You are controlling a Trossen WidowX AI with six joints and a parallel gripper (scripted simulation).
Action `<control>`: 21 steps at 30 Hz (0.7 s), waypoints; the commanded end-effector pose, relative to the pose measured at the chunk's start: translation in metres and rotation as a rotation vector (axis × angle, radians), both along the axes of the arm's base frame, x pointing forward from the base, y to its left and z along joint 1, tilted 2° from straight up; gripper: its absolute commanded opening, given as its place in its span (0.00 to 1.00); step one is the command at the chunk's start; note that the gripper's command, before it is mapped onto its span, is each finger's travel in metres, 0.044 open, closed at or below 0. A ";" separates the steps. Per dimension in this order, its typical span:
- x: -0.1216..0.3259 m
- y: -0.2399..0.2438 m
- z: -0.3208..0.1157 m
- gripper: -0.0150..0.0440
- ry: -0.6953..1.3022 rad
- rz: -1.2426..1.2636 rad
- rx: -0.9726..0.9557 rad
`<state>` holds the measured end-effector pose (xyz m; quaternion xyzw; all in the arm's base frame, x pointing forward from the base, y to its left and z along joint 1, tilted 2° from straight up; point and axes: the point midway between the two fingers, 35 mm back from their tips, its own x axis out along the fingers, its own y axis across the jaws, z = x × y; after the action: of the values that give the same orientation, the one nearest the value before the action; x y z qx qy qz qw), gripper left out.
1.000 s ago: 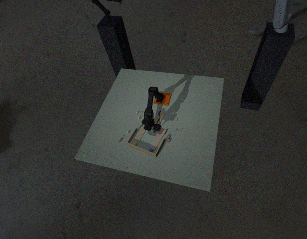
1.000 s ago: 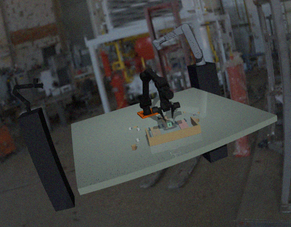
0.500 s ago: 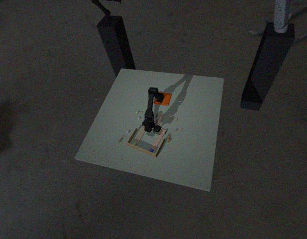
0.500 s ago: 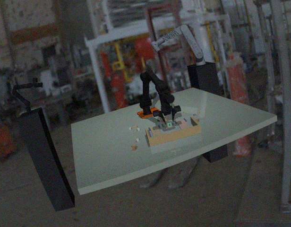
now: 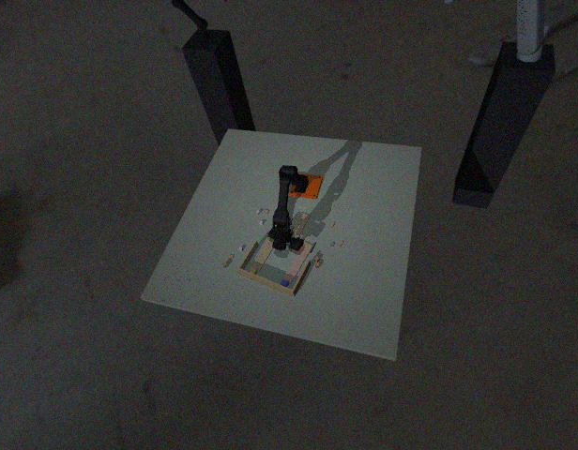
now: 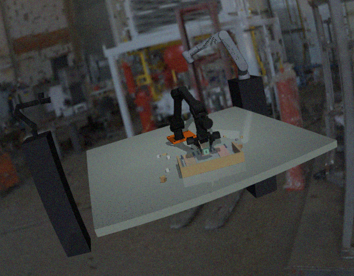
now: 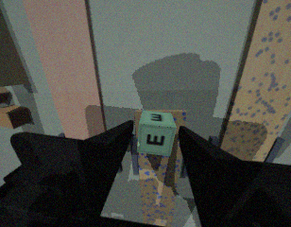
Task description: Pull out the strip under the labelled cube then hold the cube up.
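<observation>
1. Cube, mint green, black letter "E" on two visible faces (image 6: 206,151) (image 7: 156,133): over the 12 o'clock end of the middle strip in the wrist view, between the fingers.
2. Fingers, black, tapered (image 6: 206,150) (image 7: 156,126): parted, at 9 and 3 o'clock of the cube in the wrist view, with slim gaps showing; nothing grasped.
3. Middle strip, tan, blue-speckled (image 7: 157,200): extends from the cube toward 6 o'clock in the wrist view.
4. Side strip, plain pink (image 5: 299,262) (image 6: 223,150) (image 7: 65,61): toward 10 o'clock of the cube, wrist view.
5. Side strip, tan with blue-grey speckles (image 7: 270,66): toward 2 o'clock, same view.
6. Frame, pale wooden walls (image 5: 266,281) (image 6: 212,165): at 6 o'clock of the arm in the top view.
7. Block, small, blue (image 5: 284,282): inside the frame, near its 5 o'clock corner, top view.
8. Base plate, orange (image 5: 314,194) (image 6: 170,138): beneath the arm's foot, at 1 o'clock of the frame, top view.
9. Tabletop, pale grey-green (image 5: 357,300) (image 6: 132,190): carries all the above.
</observation>
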<state>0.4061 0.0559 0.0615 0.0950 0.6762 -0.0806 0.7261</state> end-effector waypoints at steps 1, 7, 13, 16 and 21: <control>0.000 0.000 0.000 0.54 -0.001 0.000 0.000; 0.000 0.000 0.000 0.44 -0.001 0.000 0.000; -0.002 0.000 0.002 0.25 0.000 0.000 0.000; -0.014 -0.002 0.010 0.25 0.002 0.001 0.001; -0.034 -0.005 0.023 0.25 0.005 0.002 0.002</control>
<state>0.3834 0.0525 0.0742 0.0943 0.6801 -0.0819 0.7224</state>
